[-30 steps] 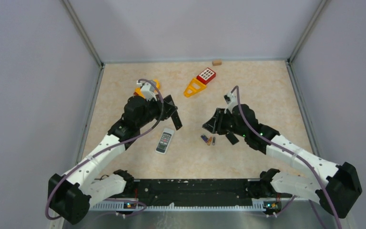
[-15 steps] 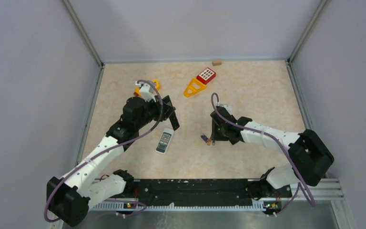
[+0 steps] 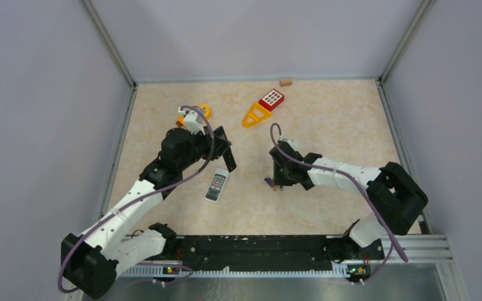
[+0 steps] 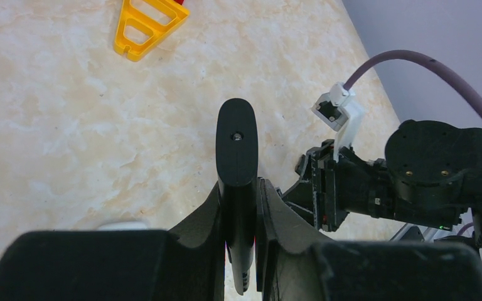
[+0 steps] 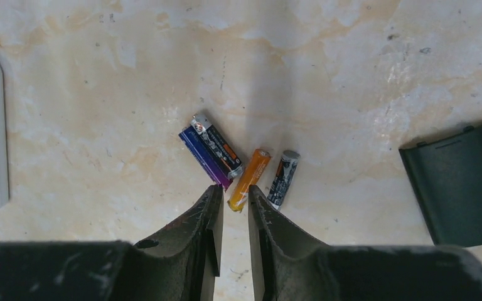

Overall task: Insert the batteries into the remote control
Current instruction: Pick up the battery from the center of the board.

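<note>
Right wrist: slim cylindrical batteries point(image 5: 250, 177)

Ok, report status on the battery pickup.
Left gripper shut on a slim black piece. Right gripper jaws narrow, astride near end of the orange battery; grip unconfirmed. Other batteries crowd both sides. White remote lies apart.

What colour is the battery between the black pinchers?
Orange; the battery shows best in the right wrist view.
</note>
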Robot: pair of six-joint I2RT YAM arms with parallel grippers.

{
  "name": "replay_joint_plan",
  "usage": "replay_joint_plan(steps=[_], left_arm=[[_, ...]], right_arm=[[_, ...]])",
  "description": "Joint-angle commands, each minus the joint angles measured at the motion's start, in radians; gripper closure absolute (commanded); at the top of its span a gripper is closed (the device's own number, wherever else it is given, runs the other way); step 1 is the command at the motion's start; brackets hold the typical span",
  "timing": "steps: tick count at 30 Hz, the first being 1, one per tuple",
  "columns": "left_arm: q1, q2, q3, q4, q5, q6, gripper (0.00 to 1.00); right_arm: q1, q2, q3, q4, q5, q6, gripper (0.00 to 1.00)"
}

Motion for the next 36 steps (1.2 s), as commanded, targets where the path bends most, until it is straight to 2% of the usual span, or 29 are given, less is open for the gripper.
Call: replay_joint_plan(steps=[1,8,16,30,36], left_arm=[[0.001,-0.027,-0.014,0.046,0.021,0.005,1.0],[0.001,-0.034,-0.018,0.046,0.023,0.005,1.0],[0.001,-0.046,-0.024,0.046,0.021,0.007,1.0],[0.001,-0.042,-0.024,0.046,0.029,0.002,1.0],[0.001,-0.043,-0.022,0.046,0.031,-0.001,1.0]], right_arm=[[0.019,0.054,0.059,0.003,0.004,0.044,0.79],[0.027,0.085,0.09,-0.063,0.049,0.078,0.85],[0.03,0.098,0.086,-0.084,0.057,0.096,0.87],[0.032,0.143,0.106,-0.084,0.085,0.104,0.83],[0.039,0.16,0.109,-0.089,0.099,0.101,0.77]])
